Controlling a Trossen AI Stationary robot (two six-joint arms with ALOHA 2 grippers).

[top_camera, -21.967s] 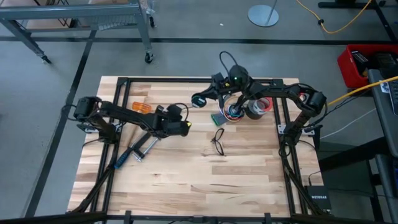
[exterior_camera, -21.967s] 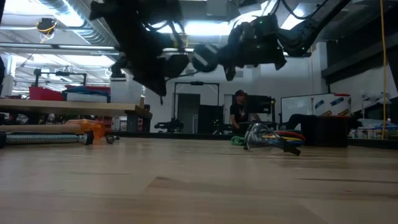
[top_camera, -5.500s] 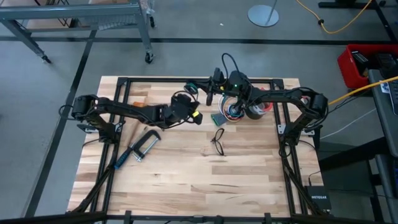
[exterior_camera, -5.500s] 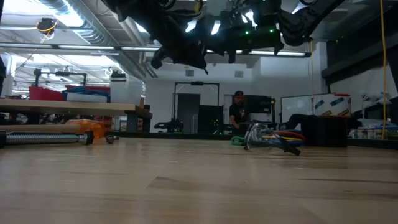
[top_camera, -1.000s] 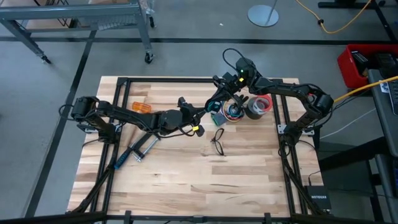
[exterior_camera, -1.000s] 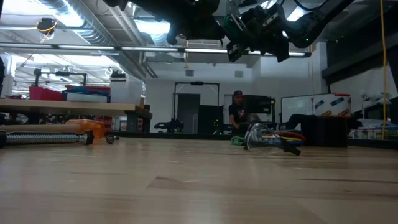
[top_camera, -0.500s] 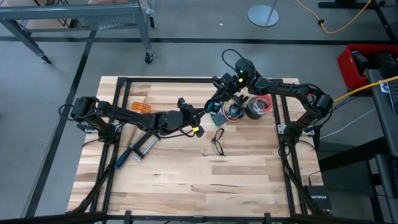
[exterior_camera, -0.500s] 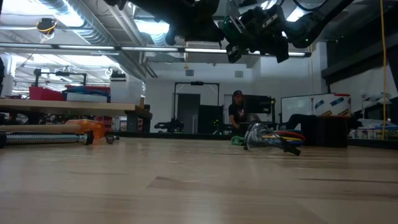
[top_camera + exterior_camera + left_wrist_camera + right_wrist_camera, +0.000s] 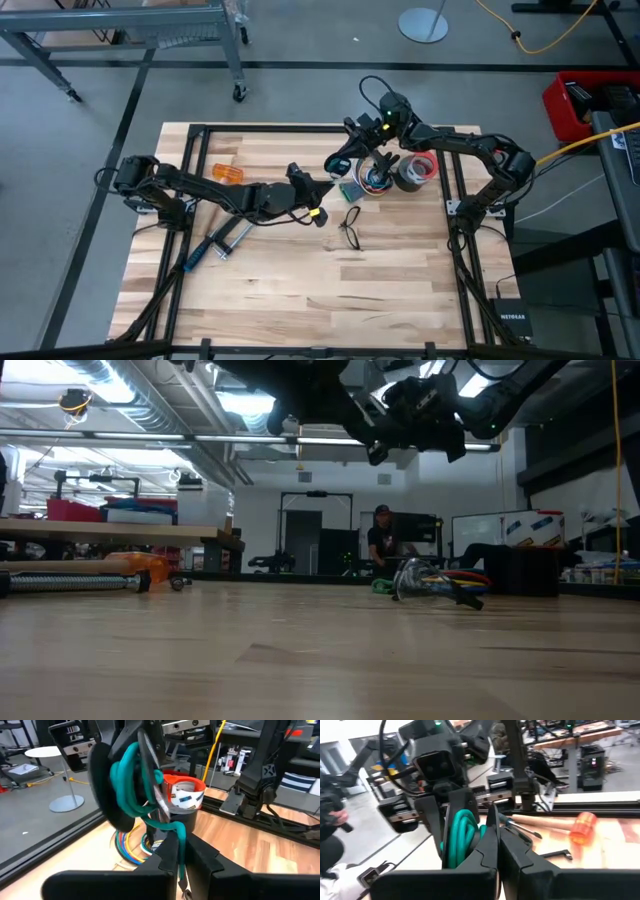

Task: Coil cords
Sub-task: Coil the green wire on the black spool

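— Above the wooden table [image 9: 300, 290], near its far edge, what are my arms doing?
— Your right gripper [image 9: 496, 827] is clenching the cord's [image 9: 465, 837] stacked loops, keeping the coil together in mid-air. Your left gripper [image 9: 181, 846] is pinching its smooth, rubbery teal tail, probably steering the next round turn.

The room was evenly lit from overhead, and the wooden table [image 9: 300, 280] looked bright, with only faint, soft shadows beneath the arms. From table height, the ceiling lights [image 9: 250, 402] at about eleven o'clock flared white, so both arms hung before them as dark silhouettes, and the nearest boards were soft with blur. On the wrist cameras the close dark fingers [image 9: 172, 852] were out of focus, and pale daylight washed out the floor at nine o'clock.
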